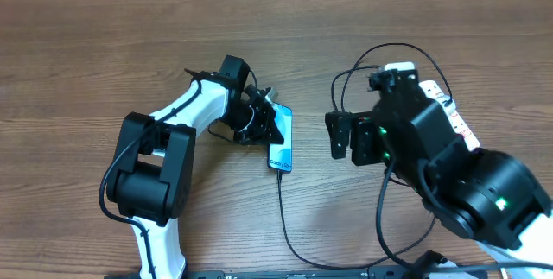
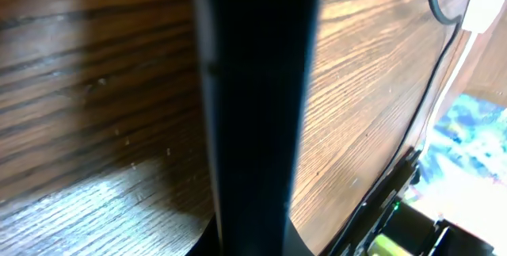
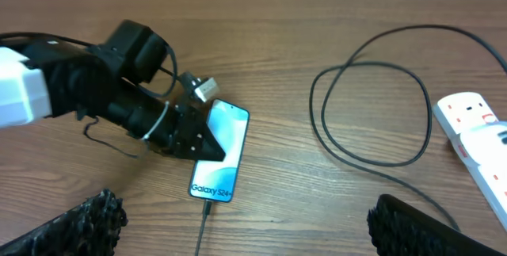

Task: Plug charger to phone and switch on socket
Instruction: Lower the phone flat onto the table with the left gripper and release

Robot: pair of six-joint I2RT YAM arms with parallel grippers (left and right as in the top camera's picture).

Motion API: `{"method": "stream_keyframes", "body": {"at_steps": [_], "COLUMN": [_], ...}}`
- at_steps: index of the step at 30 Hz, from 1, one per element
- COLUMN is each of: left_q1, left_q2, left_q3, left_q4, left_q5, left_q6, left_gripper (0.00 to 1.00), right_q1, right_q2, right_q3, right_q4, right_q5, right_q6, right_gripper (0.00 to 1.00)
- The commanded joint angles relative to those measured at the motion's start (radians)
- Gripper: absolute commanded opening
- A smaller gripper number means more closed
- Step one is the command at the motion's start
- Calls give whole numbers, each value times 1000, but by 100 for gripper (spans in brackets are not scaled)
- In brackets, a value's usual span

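1. Right claw (image 3: 242,228): at the bottom edge of the right wrist view, pads (image 3: 87,224) spread wide toward the lower left and lower right corners, with the charger lead running between them.
2. Charger (image 3: 203,220): thin black lead going up from bottom centre, tip meeting the lower short end of the phone (image 3: 231,133). Appears seated, but too small to confirm.
3. Phone: held by the left claw, left of centre, screen lit light blue and facing up, dark "Galaxy S24+" lettering at the end nearest the lead.
4. Left claw (image 3: 198,137): black, extended in from the left edge, tips over the left long edge of the phone and covering part of the screen. Pinching it. The left wrist view shows the phone edge-on between the fingers, a blurred dark band (image 2: 253,113) down its centre.
5. Further charger length: wide loop lying right of centre, well apart from the phone.
6. Socket (image 3: 475,129): white strip at the right edge, red marks on top, just beside the loop. In the overhead view, at upper right, partly hidden under the right arm (image 1: 432,154). Switch position: cannot tell.
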Motion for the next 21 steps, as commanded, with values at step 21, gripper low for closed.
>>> {"method": "stream_keyframes", "body": {"at_steps": [21], "left_q1": [133], "left_q2": [-4], "left_q3": [2], "left_q4": [-6], "left_q5": [-31], "left_q6": [150], "left_gripper": [4], "right_q1": [2], "right_q2": [50], "right_q3": [16], "right_q4": [-6], "right_q5": [15], "right_q6": [13], "right_gripper": [100]}}
